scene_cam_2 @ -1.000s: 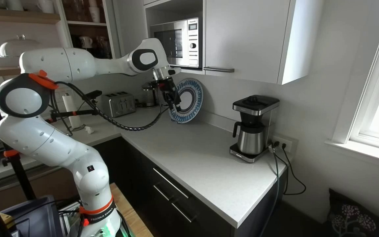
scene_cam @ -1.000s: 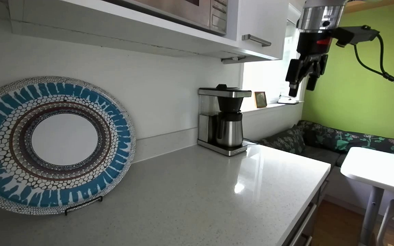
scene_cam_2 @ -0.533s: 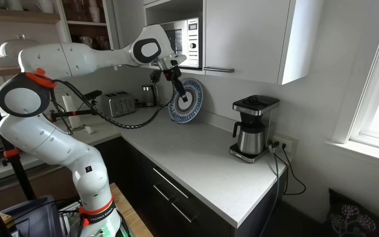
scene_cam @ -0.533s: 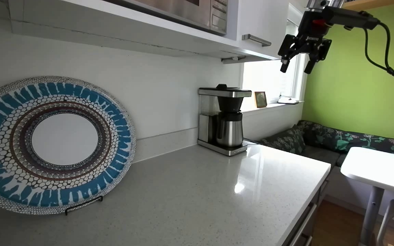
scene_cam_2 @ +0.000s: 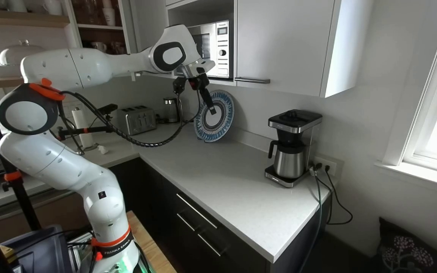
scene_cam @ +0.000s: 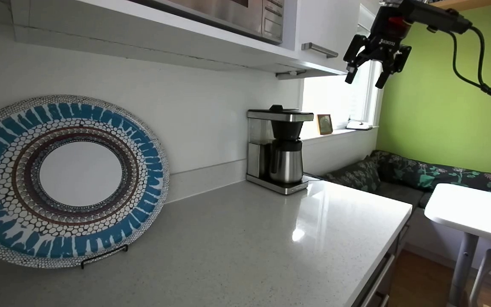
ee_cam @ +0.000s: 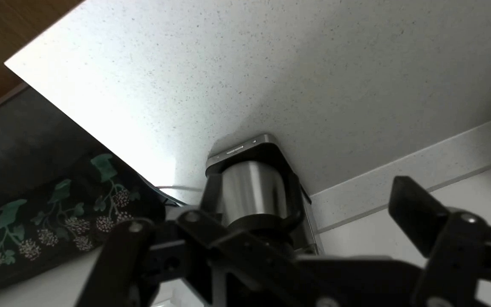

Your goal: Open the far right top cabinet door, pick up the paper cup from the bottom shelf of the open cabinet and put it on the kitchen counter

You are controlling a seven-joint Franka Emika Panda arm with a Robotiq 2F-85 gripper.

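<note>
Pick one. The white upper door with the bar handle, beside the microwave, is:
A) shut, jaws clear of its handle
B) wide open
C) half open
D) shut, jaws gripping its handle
A: the white upper door lies flush with its cabinet, and the jaws, spread apart, are off the bar handle in both exterior views.

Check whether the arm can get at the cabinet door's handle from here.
Likely yes: the open tool hangs free, and nothing shows between it and the handle on the shut door. It points down, though, so it would probably need raising and turning first.
</note>
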